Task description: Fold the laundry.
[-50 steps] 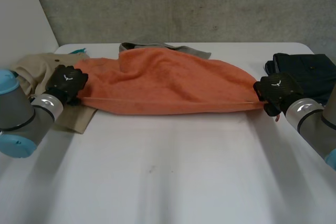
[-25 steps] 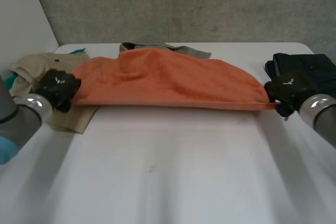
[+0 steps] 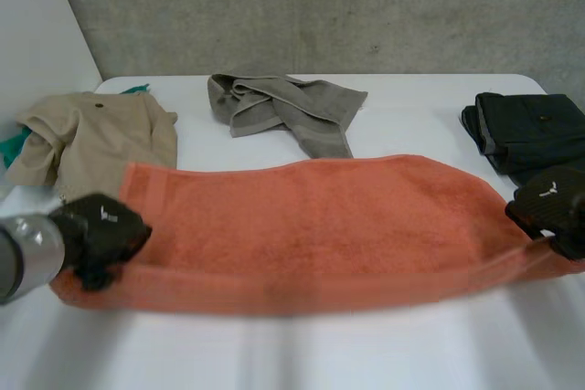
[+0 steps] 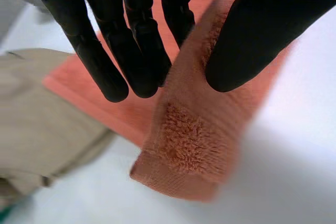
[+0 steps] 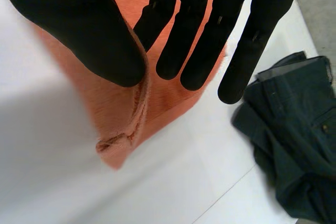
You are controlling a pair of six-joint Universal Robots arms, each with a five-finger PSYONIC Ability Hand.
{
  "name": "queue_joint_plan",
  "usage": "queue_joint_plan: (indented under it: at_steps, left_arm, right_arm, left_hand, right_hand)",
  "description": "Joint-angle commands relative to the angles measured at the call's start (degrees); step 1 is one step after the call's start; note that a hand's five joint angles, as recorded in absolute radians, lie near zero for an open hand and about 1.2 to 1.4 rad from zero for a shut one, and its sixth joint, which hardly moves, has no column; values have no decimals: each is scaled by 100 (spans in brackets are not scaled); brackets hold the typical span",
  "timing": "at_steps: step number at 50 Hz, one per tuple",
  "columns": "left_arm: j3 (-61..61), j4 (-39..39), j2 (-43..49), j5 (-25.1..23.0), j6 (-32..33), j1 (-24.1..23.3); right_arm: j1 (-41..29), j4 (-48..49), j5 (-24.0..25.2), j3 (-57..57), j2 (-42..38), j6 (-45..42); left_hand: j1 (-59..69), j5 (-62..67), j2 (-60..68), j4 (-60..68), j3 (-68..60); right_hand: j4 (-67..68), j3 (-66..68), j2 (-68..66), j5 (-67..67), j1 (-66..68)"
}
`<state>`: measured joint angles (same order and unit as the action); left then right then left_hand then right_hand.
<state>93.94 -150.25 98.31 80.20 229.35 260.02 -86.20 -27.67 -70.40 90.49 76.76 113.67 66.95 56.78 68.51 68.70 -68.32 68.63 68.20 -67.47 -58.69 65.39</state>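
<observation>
1. Across the middle of the white worktop [image 3: 411, 98], the orange towel [image 3: 311, 226] lies stretched lengthwise between the two hands. Its far edge rests flat on the worktop.
2. Left hand [image 3: 101, 226]: at the towel's near left corner. In the left wrist view the straight fingers [image 4: 131, 35] and the thumb pinch the terry edge [image 4: 189, 145] between them, and the corner hangs below the fingertips.
3. Right hand [image 3: 548, 207]: at the towel's near right corner. In the right wrist view the thumb and fingers [image 5: 194, 35] nip the hemmed edge [image 5: 121, 119].
4. Markings: a small white mark on the back of each hand, too small to read.
5. Beige garment [image 3: 101, 139]: crumpled at the left rear, just beyond the towel's far left corner, also seen beside the left hand [image 4: 42, 129].
6. Teal cloth [image 3: 11, 143]: peeking from under the beige garment.
7. Grey towel [image 3: 283, 107]: bunched at the rear centre, apart from the orange towel.
8. Dark garment [image 3: 530, 125]: folded at the right rear; pocket seam and button visible [image 5: 294, 135].
</observation>
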Motion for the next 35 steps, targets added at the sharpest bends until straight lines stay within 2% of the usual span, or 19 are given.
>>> queue_joint_plan:
  at_steps: [1,8,12,22,28,29,30,31,32,33,35]
  left_arm:
    - [-1270,-794,1179,268,-477,-267]
    - [-2633,-1489,2445,452,-830,-408]
    - [-3301,-1437,2981,610,-892,-514]
    - [-4629,-1507,4037,1005,-857,-734]
    - [-5113,-1507,4389,1296,-821,-786]
    - [-5132,-1507,4407,1288,-830,-804]
    - [-5149,-1507,4416,1262,-830,-821]
    - [-5158,-1507,4416,1227,-839,-839]
    - [-5149,-1516,4416,1200,-839,-883]
    - [-5141,-1525,4407,1191,-848,-909]
    - [-5114,-1586,4372,1191,-865,-962]
  right_arm:
    - [-519,1225,-271,-662,-880,654]
    - [-880,2299,-782,-1515,-1873,1490]
    - [-1038,3001,-852,-1893,-2400,1684]
    - [-1285,4224,-931,-2754,-3526,1658]
    - [-1355,4437,-1133,-3160,-3967,1623]
    - [-1373,4454,-1160,-3238,-4054,1632]
    - [-1390,4454,-1186,-3265,-4098,1623]
    - [-1408,4463,-1213,-3292,-4134,1623]
    - [-1460,4463,-1300,-3344,-4212,1614]
    - [-1487,4472,-1353,-3371,-4248,1597]
    - [-1531,4472,-1485,-3406,-4283,1597]
  left_hand:
    - [1305,1322,1149,1130,-1168]
    - [1305,1322,1149,1130,-1168]
    - [1305,1322,1149,1130,-1168]
    - [1305,1322,1149,1130,-1168]
    - [1305,1322,1149,1130,-1168]
    - [1305,1322,1149,1130,-1168]
    - [1273,1291,1117,1099,-1137]
    - [-393,-375,-548,-567,529]
    - [-4439,-4422,-4595,-4614,4576]
    - [-5695,-5678,-5851,-5870,5832]
    - [-5695,-5678,-5851,-5870,5832]
  right_hand:
    - [1137,1180,-1253,-1131,1461]
    - [1137,1180,-1253,-1131,1461]
    - [1137,1180,-1253,-1131,1461]
    - [1137,1180,-1253,-1131,1461]
    - [1137,1180,-1253,-1131,1461]
    - [569,612,-684,-562,893]
    - [-1136,-1092,1020,1142,-812]
    - [-3151,-3108,3035,3157,-2827]
    - [-5619,-5576,5503,5625,-5295]
    - [-5863,-5820,5747,5869,-5539]
    - [-5863,-5820,5747,5869,-5539]
